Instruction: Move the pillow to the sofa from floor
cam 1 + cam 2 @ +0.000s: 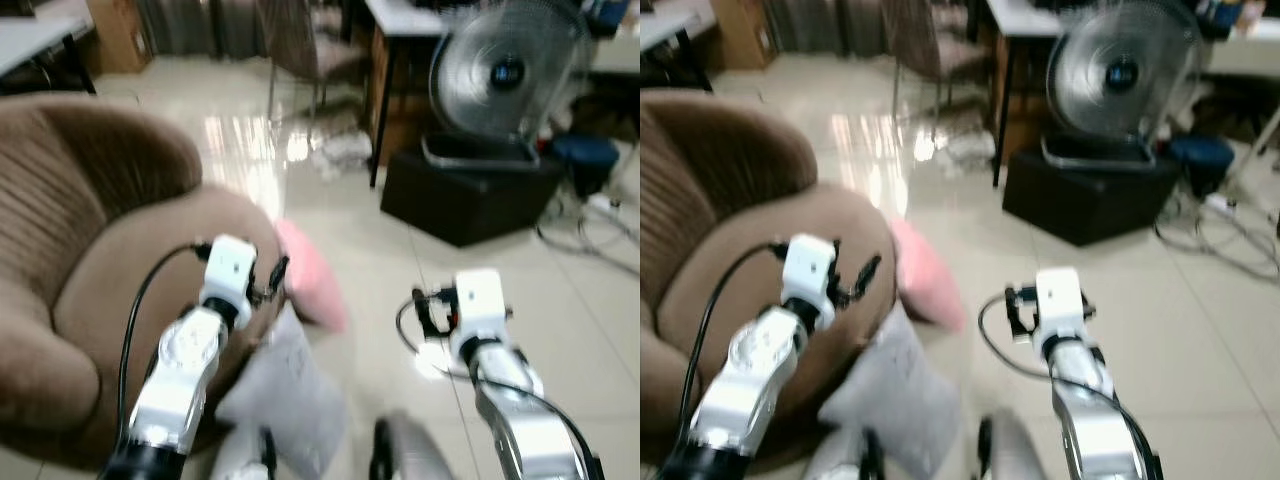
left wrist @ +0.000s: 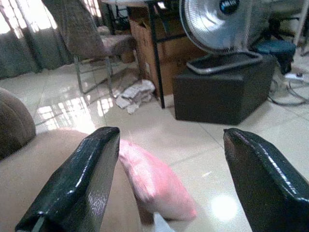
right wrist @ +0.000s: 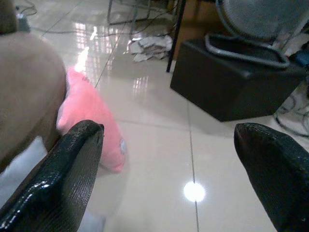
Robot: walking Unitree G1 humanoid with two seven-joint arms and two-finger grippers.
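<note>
Soft pink pillow (image 1: 310, 275) lies on the glossy cream tile floor (image 1: 400, 260), leaning against the right edge of the brown fabric sofa (image 1: 90, 290). A grey-white cushion (image 1: 285, 385) lies nearer, also against the sofa.

Left gripper (image 2: 166, 186) hovers over the sofa seat, fingers wide apart, empty. Right gripper (image 3: 169, 174) is over bare floor right of the pillow, also wide apart, empty.

Approach step. Suggest: bend lower, bring both grippers in from either side of the pillow, avoid snagging the nearer cushion.
</note>
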